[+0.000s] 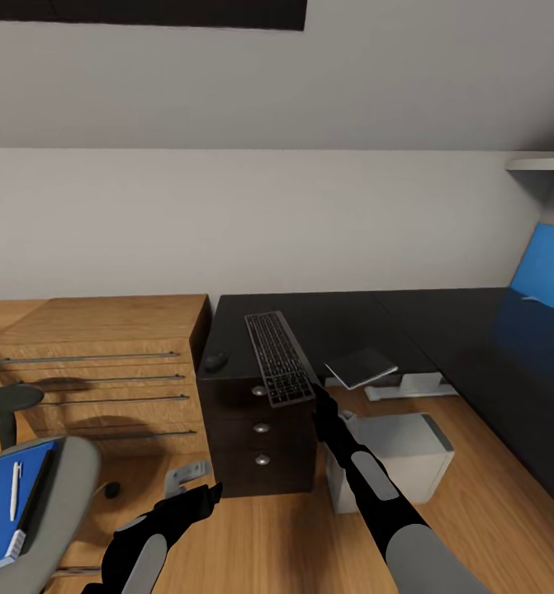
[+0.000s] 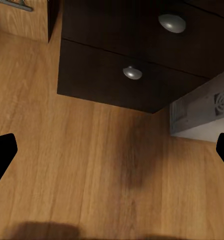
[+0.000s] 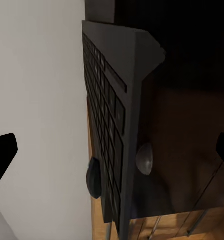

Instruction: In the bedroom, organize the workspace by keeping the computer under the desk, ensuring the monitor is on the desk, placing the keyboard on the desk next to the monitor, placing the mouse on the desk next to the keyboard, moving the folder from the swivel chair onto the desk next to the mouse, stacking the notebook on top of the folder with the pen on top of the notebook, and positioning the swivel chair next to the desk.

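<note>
While I watch, the table [image 1: 351, 318] carries the keyboard [image 1: 279, 357], overhanging its front edge above the drawers; my right gripper [image 1: 319, 394] is beside it, jaws apparently spread. Left gripper [image 1: 204, 497] jaws spread. The mouse [image 1: 216, 360] sits at the table's left edge.

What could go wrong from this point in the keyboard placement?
1. The keyboard lies with its near end past the desk edge above the drawer unit; a nudge from the right gripper beside it might tip it off.
2. The mouse sits near the desk's corner edge, so sliding the keyboard toward it could knock it down.
3. The pen rests loose on the folder on the swivel chair; it may roll off.
</note>
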